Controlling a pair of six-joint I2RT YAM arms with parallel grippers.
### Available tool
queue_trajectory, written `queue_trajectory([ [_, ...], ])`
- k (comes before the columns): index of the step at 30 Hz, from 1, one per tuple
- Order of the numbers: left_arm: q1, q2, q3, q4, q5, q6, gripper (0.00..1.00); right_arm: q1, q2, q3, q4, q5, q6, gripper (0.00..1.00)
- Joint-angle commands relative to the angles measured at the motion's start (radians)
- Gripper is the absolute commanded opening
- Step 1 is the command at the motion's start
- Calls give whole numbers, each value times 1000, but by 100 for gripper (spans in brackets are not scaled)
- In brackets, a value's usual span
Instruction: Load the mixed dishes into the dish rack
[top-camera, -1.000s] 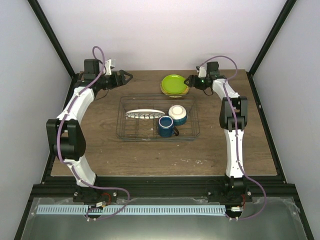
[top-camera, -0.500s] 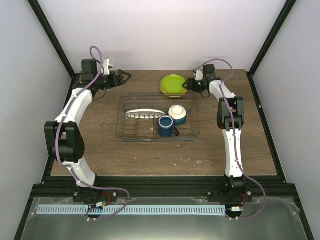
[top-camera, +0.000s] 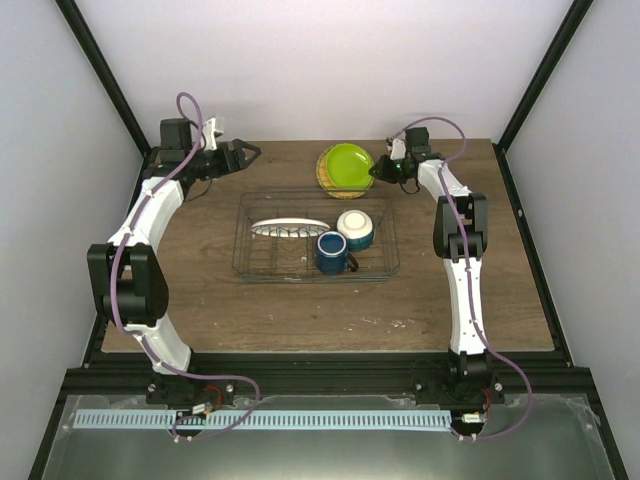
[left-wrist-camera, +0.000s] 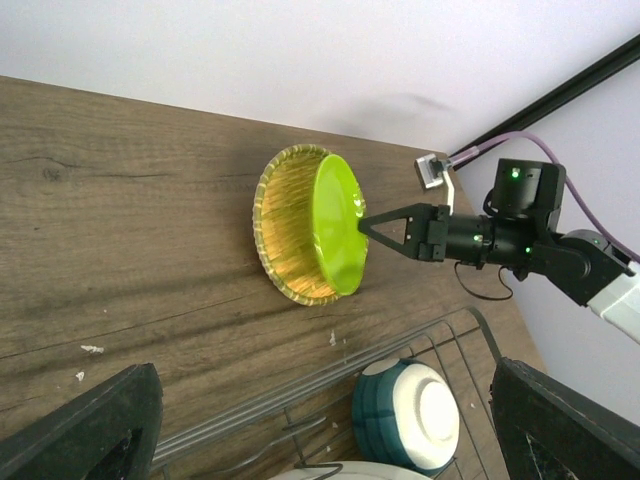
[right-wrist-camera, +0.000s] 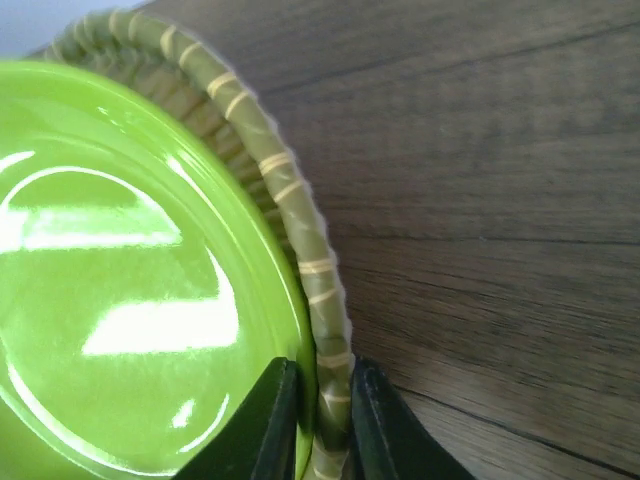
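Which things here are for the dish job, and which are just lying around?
For the job: dish rack; striped plate, cream bowl and blue mug inside it; lime-green plate, pinched by the right gripper.
Just lying about: white crumbs on the table. The left gripper is open, holding nothing.

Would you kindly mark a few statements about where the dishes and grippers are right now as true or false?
1. The dark blue mug sits inside the dish rack. True.
2. The lime-green plate lies in the rack. False: it is tilted up beyond the rack's far side.
3. The right gripper is pinching the green plate's rim. True.
4. The left gripper holds the striped plate. False: it is open and empty, and that plate lies in the rack.
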Motion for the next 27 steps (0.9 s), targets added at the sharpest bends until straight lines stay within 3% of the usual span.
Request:
queue_trajectory([
  [1, 7, -34, -15, 34, 21, 4, 91, 15, 22, 45, -20, 4, -17, 9],
  [7, 9, -36, -14, 33, 22, 1, 91, 14, 19, 37, -14, 9, -2, 1],
  [15, 9, -37, -14, 31, 25, -4, 91, 2, -5, -10, 1, 33, 31, 1],
  [27, 9, -34, -28, 40, 31, -10, 90, -83, -200, -281, 101, 180, 83, 1],
])
